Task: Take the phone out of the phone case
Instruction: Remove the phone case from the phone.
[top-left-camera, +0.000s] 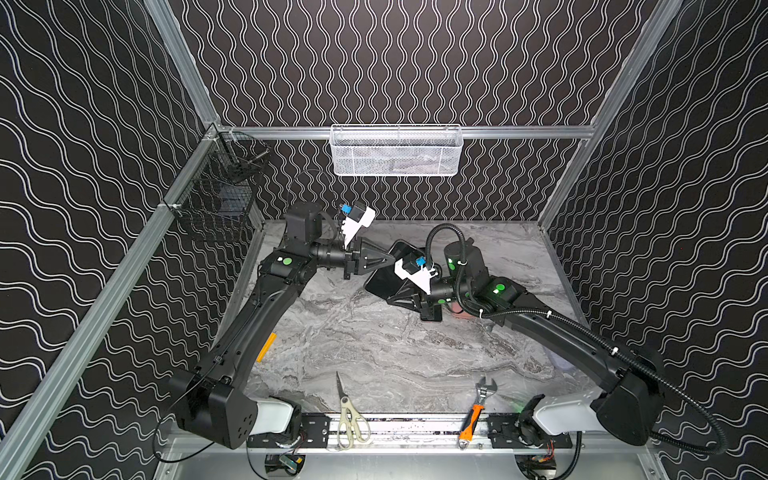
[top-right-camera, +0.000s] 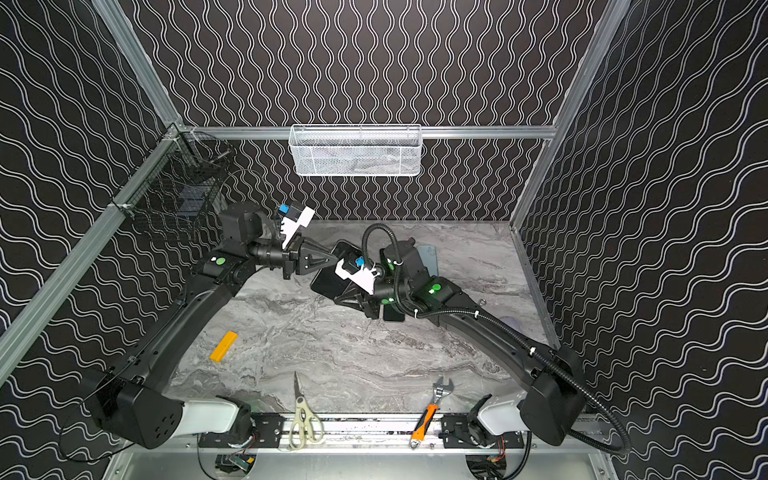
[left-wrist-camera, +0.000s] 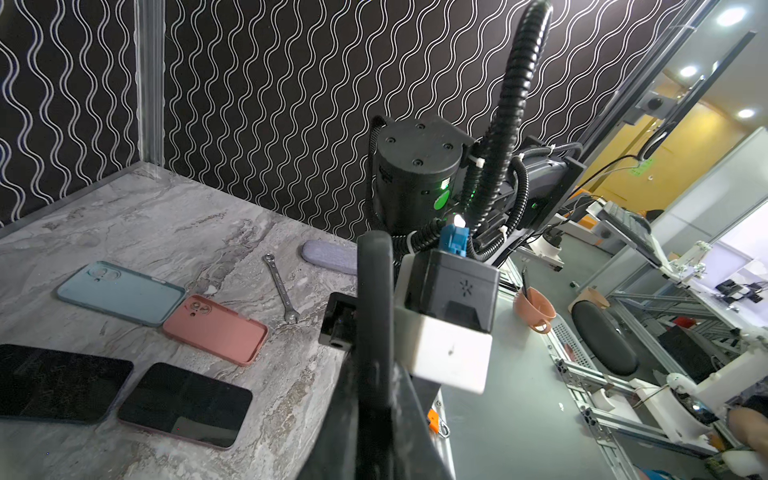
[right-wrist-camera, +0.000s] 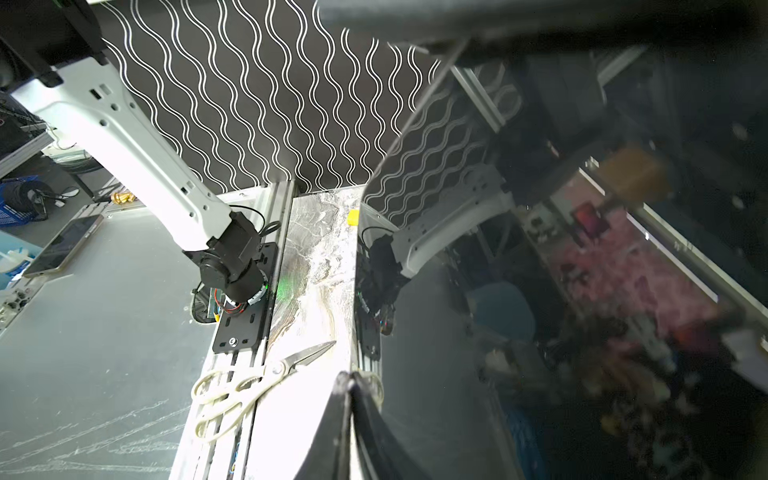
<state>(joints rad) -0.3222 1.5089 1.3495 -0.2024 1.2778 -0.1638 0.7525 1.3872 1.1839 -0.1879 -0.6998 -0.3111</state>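
Front rail: scissors (top-left-camera: 347, 411) and an orange-handled wrench (top-left-camera: 478, 409) lie well apart. A yellow block (top-right-camera: 223, 346) sits on the bench (top-left-camera: 353, 332) by the left arm.

Mid-bench: phone (top-left-camera: 380, 282) held clear of the surface, tilted, screen up, inside its dark phone case (left-wrist-camera: 374, 291). Right gripper (top-left-camera: 392, 296) at the near edge, fingers pressed together on it. Left gripper (top-left-camera: 392, 258) pinched tight on the far end.

Behind, lying flat: dark handset (left-wrist-camera: 62, 382) beside a second handset (left-wrist-camera: 187, 403), pink case (left-wrist-camera: 216, 328), pale blue case (left-wrist-camera: 120, 297), spanner (left-wrist-camera: 280, 286).

Back wall: white mesh basket (top-left-camera: 395, 151). Left wall: black wire basket (top-left-camera: 220, 195).
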